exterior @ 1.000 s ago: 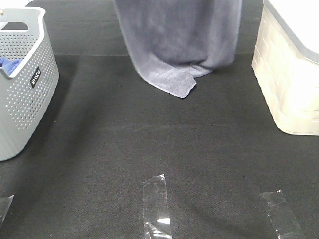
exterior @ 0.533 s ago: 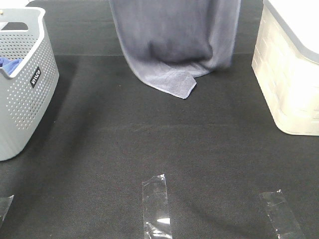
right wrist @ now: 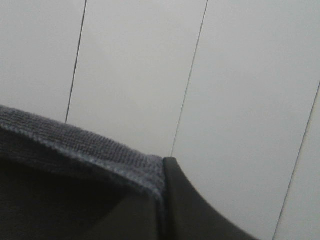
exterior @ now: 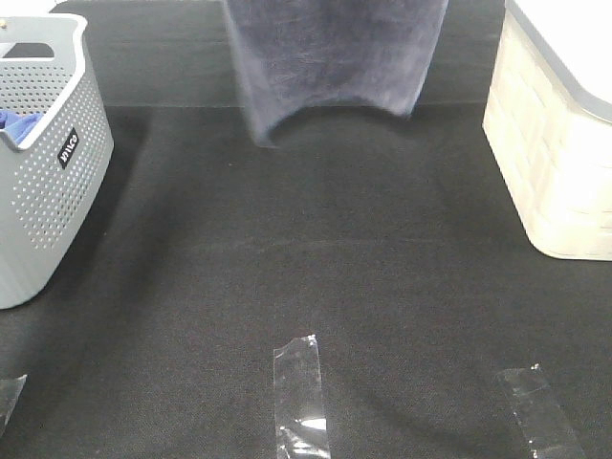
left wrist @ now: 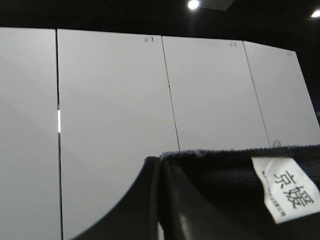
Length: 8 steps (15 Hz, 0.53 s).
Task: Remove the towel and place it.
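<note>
At the far edge of the bench (exterior: 287,287), the towel (exterior: 330,67) has lifted wholly clear, left gripper (left wrist: 160,167) and right gripper (right wrist: 161,195) both clamped on its hem, so placing comes next

towel (exterior: 330,57): top cut by frame edge, lower hem blurred | basket (exterior: 48,191): left side cut off | blue cloth (exterior: 19,122): mostly hidden behind rim | bin (exterior: 545,172): right part cut off | corner tape (exterior: 8,394): partly out of frame | basket label (exterior: 68,149): too small to read

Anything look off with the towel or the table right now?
Nothing stands out. The towel hangs clear of the table, gripped by the left tool and right tool; the grey basket stands upright.
</note>
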Each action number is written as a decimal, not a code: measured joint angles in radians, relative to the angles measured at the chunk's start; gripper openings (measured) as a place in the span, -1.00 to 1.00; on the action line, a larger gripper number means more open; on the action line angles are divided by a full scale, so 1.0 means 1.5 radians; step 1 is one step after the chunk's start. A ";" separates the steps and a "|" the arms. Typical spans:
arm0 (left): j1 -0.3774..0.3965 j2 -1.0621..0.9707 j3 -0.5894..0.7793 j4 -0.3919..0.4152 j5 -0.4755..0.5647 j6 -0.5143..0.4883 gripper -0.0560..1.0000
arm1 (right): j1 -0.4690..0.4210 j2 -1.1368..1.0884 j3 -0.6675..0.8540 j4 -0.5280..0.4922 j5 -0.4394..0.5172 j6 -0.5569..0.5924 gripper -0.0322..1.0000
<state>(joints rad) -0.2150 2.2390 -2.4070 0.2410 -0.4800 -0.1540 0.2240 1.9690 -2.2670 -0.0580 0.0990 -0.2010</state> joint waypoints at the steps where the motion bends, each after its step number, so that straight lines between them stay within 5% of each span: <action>1: 0.000 0.003 -0.015 0.013 0.010 0.000 -0.89 | 0.000 -0.005 -0.001 -0.008 0.001 -0.001 -0.94; 5: 0.001 0.039 -0.020 0.066 0.093 0.000 -0.89 | 0.000 -0.003 -0.001 -0.013 0.122 -0.001 -0.94; 7: -0.008 0.051 -0.019 0.075 0.225 -0.001 -0.89 | 0.000 -0.003 -0.001 -0.007 0.238 -0.001 -0.94; 8: -0.027 0.040 -0.019 0.066 0.373 -0.001 -0.89 | 0.000 -0.002 0.005 0.004 0.353 0.003 -0.94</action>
<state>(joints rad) -0.2550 2.2990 -2.4350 0.3400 0.0800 -0.1550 0.2240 1.9660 -2.2600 -0.0520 0.6290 -0.1960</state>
